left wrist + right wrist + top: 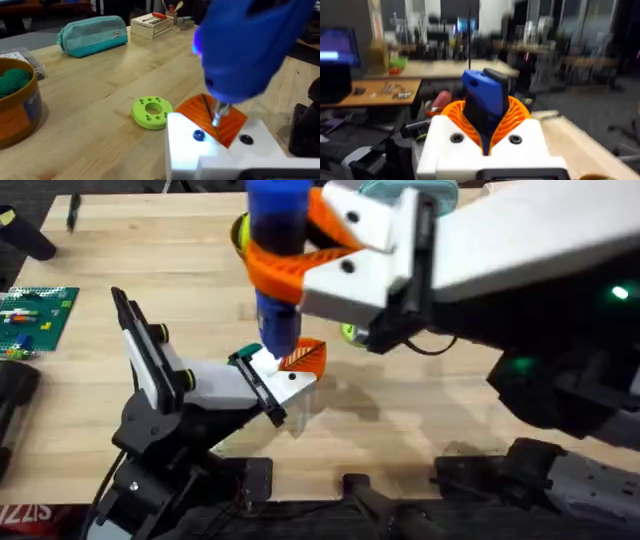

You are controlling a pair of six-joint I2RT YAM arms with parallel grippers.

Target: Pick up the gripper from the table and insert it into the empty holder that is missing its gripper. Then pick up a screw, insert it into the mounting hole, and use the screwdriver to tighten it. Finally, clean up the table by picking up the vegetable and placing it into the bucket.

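Note:
My right gripper (285,265) is shut on the blue screwdriver (275,225), which it holds upright; its orange pads (517,117) clasp the handle (482,100). The holder (215,385) is the small black-jointed arm at the lower left. The gripper (298,360), a white block with an orange ribbed finger, sits on its end. The screwdriver's thin bit (212,112) comes down onto this white block (220,147) beside a blue-headed screw (199,135). A dark hole (245,140) lies on the other side. A green vegetable (15,80) lies inside the orange bucket (22,112).
A lime-green disc (152,111) lies on the table (420,405) just beyond the holder's tip. Farther back are a teal pouch (95,32) and a small wooden box (150,25). A green board (35,315) sits at the table's left edge.

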